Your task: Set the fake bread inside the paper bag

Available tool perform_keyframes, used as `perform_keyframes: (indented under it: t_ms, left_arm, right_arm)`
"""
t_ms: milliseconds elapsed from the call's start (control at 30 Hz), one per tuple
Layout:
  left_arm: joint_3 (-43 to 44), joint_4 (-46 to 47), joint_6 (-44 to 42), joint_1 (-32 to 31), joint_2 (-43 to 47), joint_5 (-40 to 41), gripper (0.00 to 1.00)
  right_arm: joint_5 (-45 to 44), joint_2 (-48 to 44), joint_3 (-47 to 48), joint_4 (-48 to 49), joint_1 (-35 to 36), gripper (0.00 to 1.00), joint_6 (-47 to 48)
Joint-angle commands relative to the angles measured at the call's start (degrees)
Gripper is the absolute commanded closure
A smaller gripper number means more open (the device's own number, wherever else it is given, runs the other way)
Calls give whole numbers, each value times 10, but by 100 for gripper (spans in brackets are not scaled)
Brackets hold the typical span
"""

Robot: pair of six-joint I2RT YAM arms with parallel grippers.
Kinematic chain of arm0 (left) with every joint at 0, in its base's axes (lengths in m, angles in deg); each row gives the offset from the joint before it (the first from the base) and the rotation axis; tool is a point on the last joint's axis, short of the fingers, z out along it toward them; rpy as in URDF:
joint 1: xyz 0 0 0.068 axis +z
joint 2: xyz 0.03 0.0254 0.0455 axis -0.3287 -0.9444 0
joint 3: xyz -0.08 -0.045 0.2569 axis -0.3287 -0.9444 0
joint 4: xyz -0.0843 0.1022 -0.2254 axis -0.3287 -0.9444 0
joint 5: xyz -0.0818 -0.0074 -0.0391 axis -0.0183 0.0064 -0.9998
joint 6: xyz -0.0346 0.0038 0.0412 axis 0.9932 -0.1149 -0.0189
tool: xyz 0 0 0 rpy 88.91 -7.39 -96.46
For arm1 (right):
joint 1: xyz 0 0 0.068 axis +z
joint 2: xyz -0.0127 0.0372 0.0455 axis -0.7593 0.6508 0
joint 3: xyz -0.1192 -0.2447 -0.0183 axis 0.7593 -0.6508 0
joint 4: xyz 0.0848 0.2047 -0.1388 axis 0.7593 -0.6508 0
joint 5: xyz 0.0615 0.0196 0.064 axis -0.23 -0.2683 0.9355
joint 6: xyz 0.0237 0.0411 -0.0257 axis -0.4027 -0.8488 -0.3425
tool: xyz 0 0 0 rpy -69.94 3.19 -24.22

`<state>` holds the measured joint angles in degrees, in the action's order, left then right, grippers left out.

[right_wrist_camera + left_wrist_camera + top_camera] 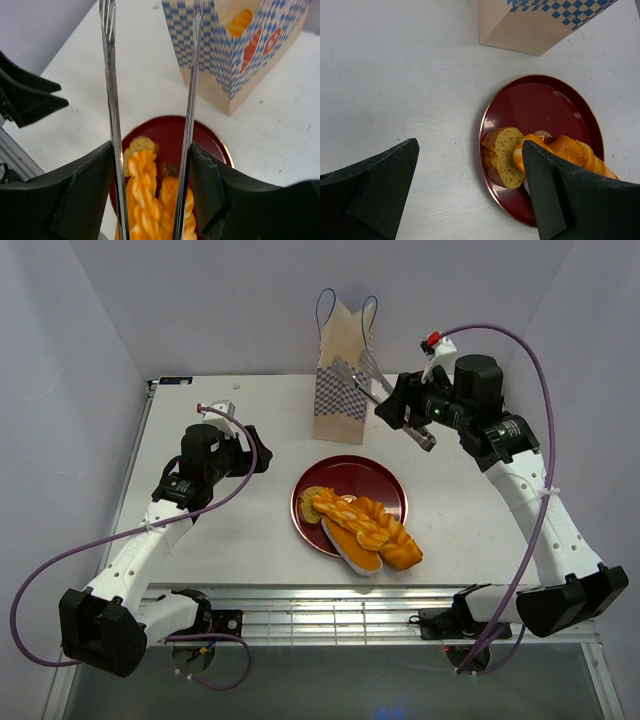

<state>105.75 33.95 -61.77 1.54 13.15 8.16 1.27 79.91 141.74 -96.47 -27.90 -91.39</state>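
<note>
The fake bread lies on a dark red plate [385,480]: a long braided loaf [365,523], an oval roll [352,546] and a cut slice [313,498]. The paper bag [343,380] stands upright behind the plate. My right gripper [400,405] hovers right of the bag, shut on metal tongs [111,75]; their arms stand apart with nothing between them, tips by the bag. In the right wrist view the loaf [142,190] lies below the tongs. My left gripper [470,145] is open over the bare table, left of the plate.
The white table ends at a slotted metal rail [330,615] along the near edge. Walls close in the left, right and back. The bag [535,25] stands just beyond the plate [540,105]. My left gripper [30,100] shows at the left of the right wrist view.
</note>
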Motion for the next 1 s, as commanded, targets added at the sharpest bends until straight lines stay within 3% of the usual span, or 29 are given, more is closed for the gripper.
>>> perform_keyframes:
  t_ms: [0,133,400,667,967]
  left_arm:
    - [19,1,-3,0,11,14,5]
    - [19,-1,-4,0,11,17,5]
    - [19,-1,-5,-1,13,21,5]
    - [19,-1,-3,-1,10,16,5]
    - [19,0,-2,-1,11,13,5]
  right_arm:
    - [32,-46,-56,31,4,36,-3]
    - [47,-96,-175,44,16,36,-3]
    - [73,-178,-308,12,43,35,4]
    - [20,-183,-349,-56,108,34,24]
    - [-49,-166,-332,-120,130,34,43]
